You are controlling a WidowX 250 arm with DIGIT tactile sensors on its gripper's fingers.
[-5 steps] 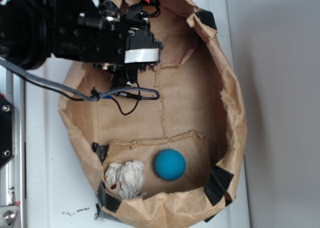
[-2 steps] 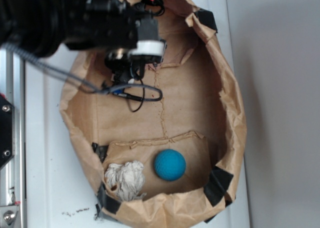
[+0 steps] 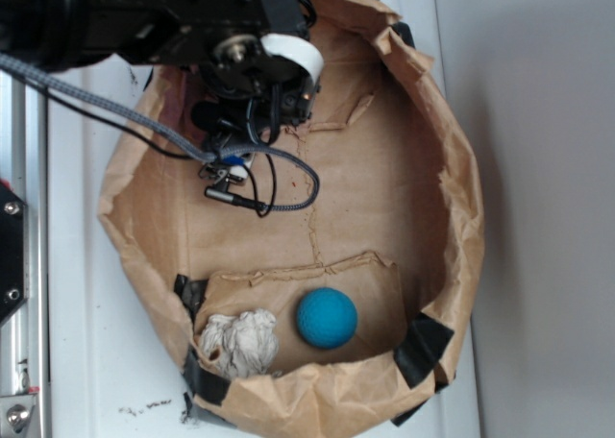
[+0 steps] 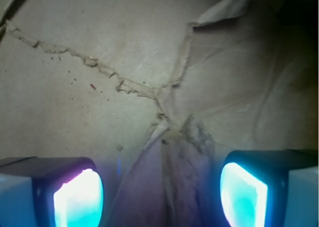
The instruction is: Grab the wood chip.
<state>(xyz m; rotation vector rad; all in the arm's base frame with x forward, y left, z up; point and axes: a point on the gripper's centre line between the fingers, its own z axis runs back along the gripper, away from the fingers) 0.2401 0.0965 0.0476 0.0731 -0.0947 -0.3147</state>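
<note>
No readable text or labels.

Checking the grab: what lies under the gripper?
On the wrist view, the wood chip lies between the open gripper fingers on torn brown paper. Its near end is out of frame.

Exterior looks straight down from afar; wrist hovers close, sharing torn paper floor [image 3: 375,198].

Gripper [image 4: 162,187] downward, jaws apart
</note>
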